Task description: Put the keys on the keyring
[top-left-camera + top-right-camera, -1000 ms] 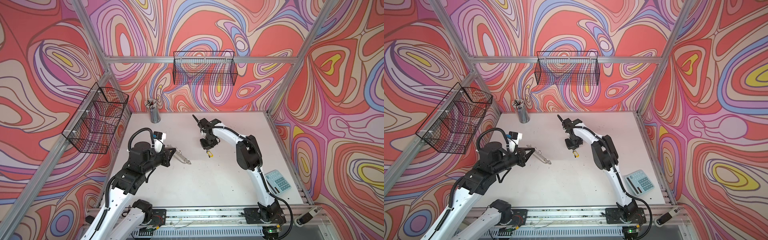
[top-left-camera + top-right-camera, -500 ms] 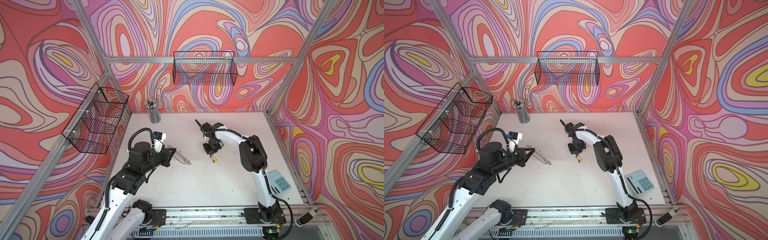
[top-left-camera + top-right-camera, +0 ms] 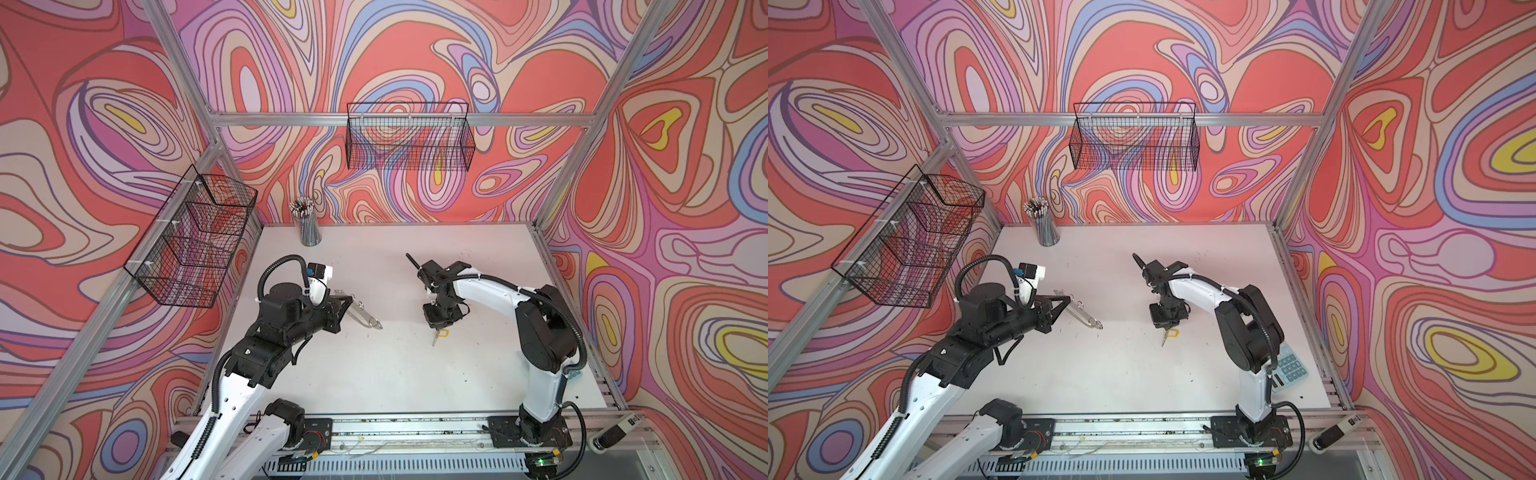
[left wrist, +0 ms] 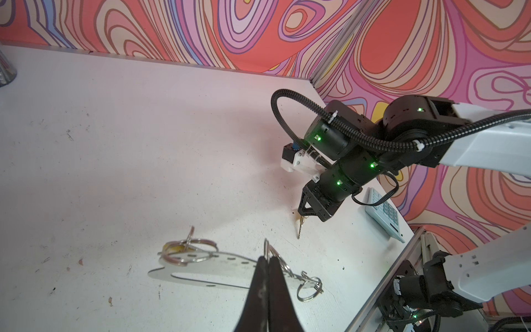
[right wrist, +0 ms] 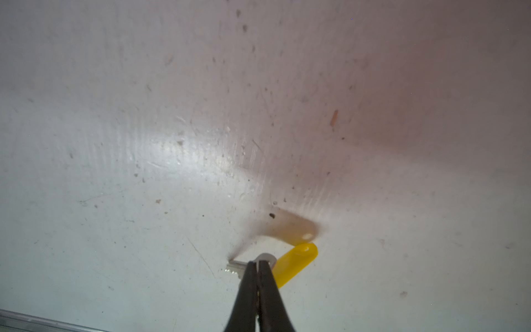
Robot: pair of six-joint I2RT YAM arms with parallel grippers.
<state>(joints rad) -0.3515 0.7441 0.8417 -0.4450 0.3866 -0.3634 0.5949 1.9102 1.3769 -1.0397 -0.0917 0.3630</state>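
Note:
The keyring (image 4: 224,270), a flat silvery plate with wire rings along one edge, is held off the table by my left gripper (image 4: 268,258), which is shut on one of its rings. It shows in both top views (image 3: 365,318) (image 3: 1086,318), sticking out from the left gripper (image 3: 352,302). A bit of yellow (image 4: 175,248) lies under the rings at one end. My right gripper (image 5: 256,263) is shut on a silver key (image 5: 235,266) with a yellow tag (image 5: 296,263), low over the table. The key (image 3: 435,338) hangs point-down to the right of the keyring.
A cup of pencils (image 3: 309,226) stands at the back left. A pale blue calculator (image 3: 1291,368) lies at the table's right edge behind the right arm. Wire baskets hang on the back wall (image 3: 409,137) and the left wall (image 3: 195,241).
My right gripper has carried the key towards the front and slightly right. The left arm and the keyring have stayed put.

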